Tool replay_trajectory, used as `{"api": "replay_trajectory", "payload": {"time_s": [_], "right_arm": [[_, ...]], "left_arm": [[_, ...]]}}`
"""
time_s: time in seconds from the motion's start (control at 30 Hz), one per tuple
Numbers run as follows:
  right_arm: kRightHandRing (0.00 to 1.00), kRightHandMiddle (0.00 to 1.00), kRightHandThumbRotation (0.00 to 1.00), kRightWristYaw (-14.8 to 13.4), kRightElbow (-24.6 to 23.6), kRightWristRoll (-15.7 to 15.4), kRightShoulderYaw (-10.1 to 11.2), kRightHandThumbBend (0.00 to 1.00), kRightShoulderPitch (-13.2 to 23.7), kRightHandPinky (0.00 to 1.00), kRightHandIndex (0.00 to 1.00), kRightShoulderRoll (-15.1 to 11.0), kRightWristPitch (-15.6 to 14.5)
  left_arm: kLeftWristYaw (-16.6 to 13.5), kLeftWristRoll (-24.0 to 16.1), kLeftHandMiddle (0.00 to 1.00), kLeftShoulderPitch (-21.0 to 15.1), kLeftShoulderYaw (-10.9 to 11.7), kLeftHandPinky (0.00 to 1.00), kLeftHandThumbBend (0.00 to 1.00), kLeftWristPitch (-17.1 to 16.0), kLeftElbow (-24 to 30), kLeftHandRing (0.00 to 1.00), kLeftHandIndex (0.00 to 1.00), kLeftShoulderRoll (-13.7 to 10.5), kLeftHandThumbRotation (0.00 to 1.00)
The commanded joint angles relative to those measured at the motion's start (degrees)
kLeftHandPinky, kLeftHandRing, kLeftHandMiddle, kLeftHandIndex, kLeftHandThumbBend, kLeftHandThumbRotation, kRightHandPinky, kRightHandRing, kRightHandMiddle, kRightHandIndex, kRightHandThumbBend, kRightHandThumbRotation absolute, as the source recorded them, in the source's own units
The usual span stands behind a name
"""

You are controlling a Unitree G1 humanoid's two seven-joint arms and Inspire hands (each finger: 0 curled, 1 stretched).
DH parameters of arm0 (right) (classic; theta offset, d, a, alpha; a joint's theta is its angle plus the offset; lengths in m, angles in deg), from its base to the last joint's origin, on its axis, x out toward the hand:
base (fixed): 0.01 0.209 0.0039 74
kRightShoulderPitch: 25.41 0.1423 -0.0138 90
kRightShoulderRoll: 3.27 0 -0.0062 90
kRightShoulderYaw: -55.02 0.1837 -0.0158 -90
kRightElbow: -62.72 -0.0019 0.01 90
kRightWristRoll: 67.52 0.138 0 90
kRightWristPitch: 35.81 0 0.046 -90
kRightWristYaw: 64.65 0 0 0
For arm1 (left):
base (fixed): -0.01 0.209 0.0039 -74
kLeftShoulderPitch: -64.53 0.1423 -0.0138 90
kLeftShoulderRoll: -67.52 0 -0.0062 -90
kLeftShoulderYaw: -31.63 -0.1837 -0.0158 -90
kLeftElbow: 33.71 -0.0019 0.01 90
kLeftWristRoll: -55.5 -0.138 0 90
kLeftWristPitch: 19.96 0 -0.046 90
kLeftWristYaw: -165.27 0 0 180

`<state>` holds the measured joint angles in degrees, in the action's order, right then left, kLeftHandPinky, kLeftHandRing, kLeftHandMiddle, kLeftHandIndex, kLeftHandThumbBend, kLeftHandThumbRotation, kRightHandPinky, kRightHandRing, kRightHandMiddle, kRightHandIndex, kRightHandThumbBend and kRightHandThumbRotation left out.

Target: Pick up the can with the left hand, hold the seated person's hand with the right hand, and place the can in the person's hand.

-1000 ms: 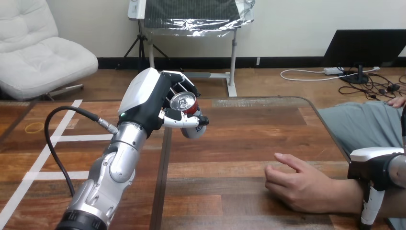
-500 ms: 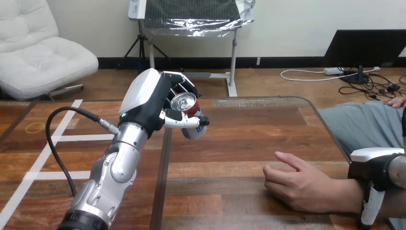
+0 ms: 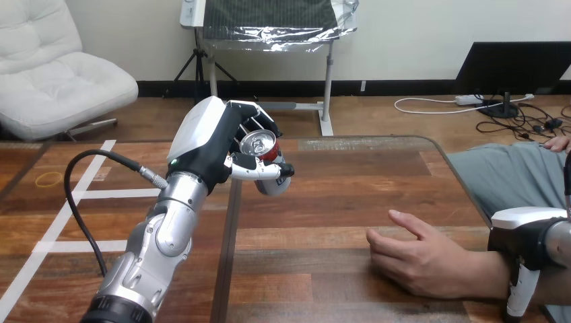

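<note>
- A can (image 3: 264, 152) is held above the bench (image 3: 337, 195), its silver top showing.
- The left hand's (image 3: 205, 145) fingers (image 3: 259, 114) are curled round it.
- The right hand (image 3: 522, 235) is set against the wrist of the person's hand (image 3: 417, 259) on the bench; its grip cannot be told.

The can (image 3: 264, 160), just at nine o'clock of the view's centre, has a shiny silver top, a red band under the rim and a pale silver-white side lower down. The left hand (image 3: 209, 145), at the can's nine o'clock, is black with a smooth white shell on its back; its thumb (image 3: 259, 172) is white with a black tip. The forearm (image 3: 168, 229), at seven o'clock, is brushed silver. The right hand (image 3: 528, 232), at four o'clock, is black under a white shell. The table (image 3: 323, 202) is reddish-brown wood in long grained planks, with one darker seam running toward six o'clock
</note>
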<state>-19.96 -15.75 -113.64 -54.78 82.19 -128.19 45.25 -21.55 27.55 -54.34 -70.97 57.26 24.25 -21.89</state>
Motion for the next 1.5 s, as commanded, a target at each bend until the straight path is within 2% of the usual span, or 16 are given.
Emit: {"api": "replay_trajectory", "payload": {"time_s": [0.0, 0.53, 0.83, 1.23, 1.47], "right_arm": [[0.34, 0.48, 0.0, -0.2, 1.8, 1.0, -2.0, 0.71, -3.6, 0.24, 0.58, 2.2, 0.6], [0.42, 0.53, 0.0, -3.2, 1.0, -0.8, -2.7, 0.68, -4.3, 0.28, 0.5, 1.9, 1.2], [0.4, 0.51, 0.0, -4.5, 0.1, -0.7, -1.8, 0.66, -4.8, 0.26, 0.46, 1.8, 0.4], [0.34, 0.46, 0.0, -4.2, -0.8, 0.3, -0.3, 0.66, -4.8, 0.2, 0.44, 1.4, -1.0], [0.35, 0.47, 0.0, -4.3, -2.1, 1.3, 1.1, 0.66, -5.3, 0.21, 0.46, 0.7, -1.5]], "left_arm": [[-0.4, -0.2, 0.48, -4.2, 0.5, 0.37, 0.61, 0.0, 2.7, 0.42, 0.5, -0.5, 0.0], [-0.2, -0.1, 0.48, -4.3, 0.6, 0.37, 0.62, 0.2, 2.3, 0.42, 0.5, -0.4, 0.0], [0.5, 0.6, 0.48, -4.8, 0.7, 0.37, 0.62, 1.3, 1.8, 0.42, 0.49, 0.5, 0.0], [1.5, 1.4, 0.48, -6.2, 0.2, 0.37, 0.64, 2.6, 0.7, 0.42, 0.49, 2.4, 0.0], [2.4, 1.6, 0.48, -7.1, -0.1, 0.37, 0.64, 3.6, 0.2, 0.42, 0.49, 3.9, 0.0]]}}
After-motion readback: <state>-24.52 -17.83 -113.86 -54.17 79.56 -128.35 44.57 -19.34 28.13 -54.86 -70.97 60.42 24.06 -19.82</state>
